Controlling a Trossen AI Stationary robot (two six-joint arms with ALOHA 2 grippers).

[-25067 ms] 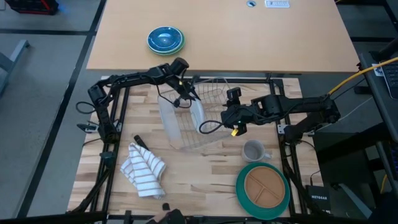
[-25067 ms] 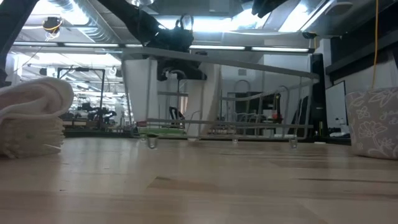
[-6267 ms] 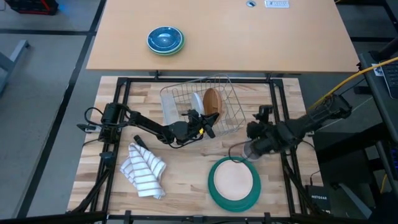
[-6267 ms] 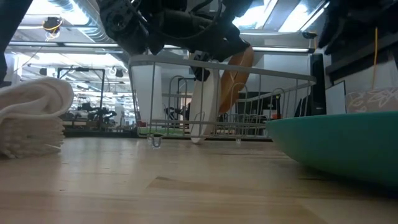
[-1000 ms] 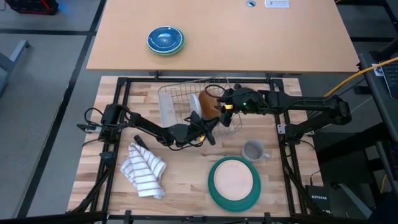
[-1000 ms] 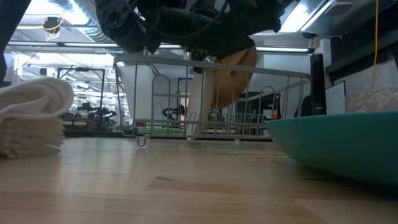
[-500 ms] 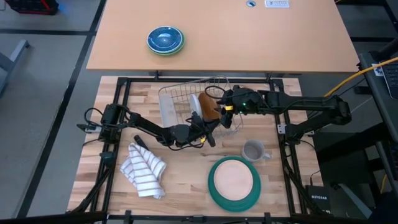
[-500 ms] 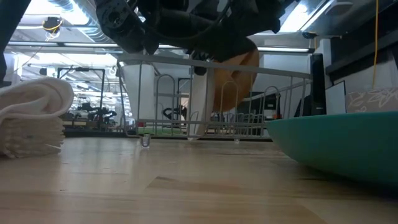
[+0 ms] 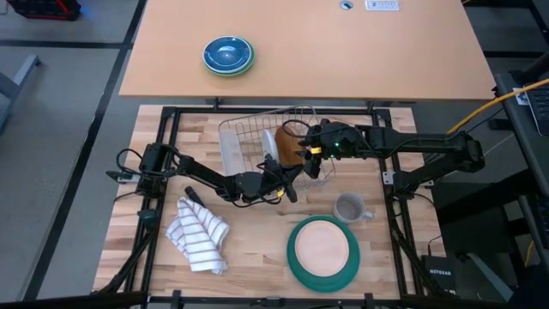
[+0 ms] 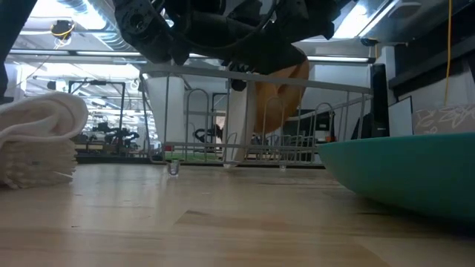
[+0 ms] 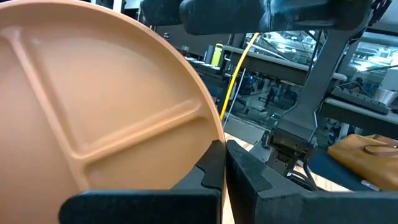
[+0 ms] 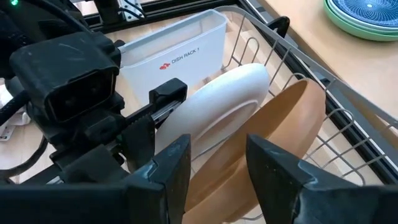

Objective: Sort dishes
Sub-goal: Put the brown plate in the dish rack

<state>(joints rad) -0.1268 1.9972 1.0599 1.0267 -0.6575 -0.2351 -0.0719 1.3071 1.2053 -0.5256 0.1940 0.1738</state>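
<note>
A wire dish rack (image 9: 244, 129) stands at the table's far middle. In it the white plate (image 9: 269, 142) (image 12: 217, 118) and the tan divided plate (image 9: 293, 148) (image 12: 280, 124) stand on edge, side by side. My left gripper (image 9: 292, 174) (image 11: 224, 149) reaches in level from the left and is shut at the tan plate's rim. My right gripper (image 9: 307, 154) (image 12: 221, 149) is open above the rack, a finger on each side of the tan plate's upper rim. The dark green plate (image 9: 296, 257) with a pale centre lies flat at the near right. My left gripper pinches the tan plate's rim (image 11: 214, 134) between its two fingers, coming in about level from the table's left. The plate stands on edge and tilted in the rack, its divided face toward my left wrist. Whether my right gripper's fingers (image 12: 267, 168) touch the tan plate, I cannot tell.
A grey mug (image 9: 349, 207) stands just right of the rack, above the green plate. A striped towel (image 9: 199, 233) lies bunched at the near left. Blue bowls (image 9: 227, 55) sit on the tan table beyond. The rack's white cutlery holder (image 9: 230, 150) is on its left side.
The tan plate has tipped slightly more upright in the rack. Both grippers have kept their places and gaps.
</note>
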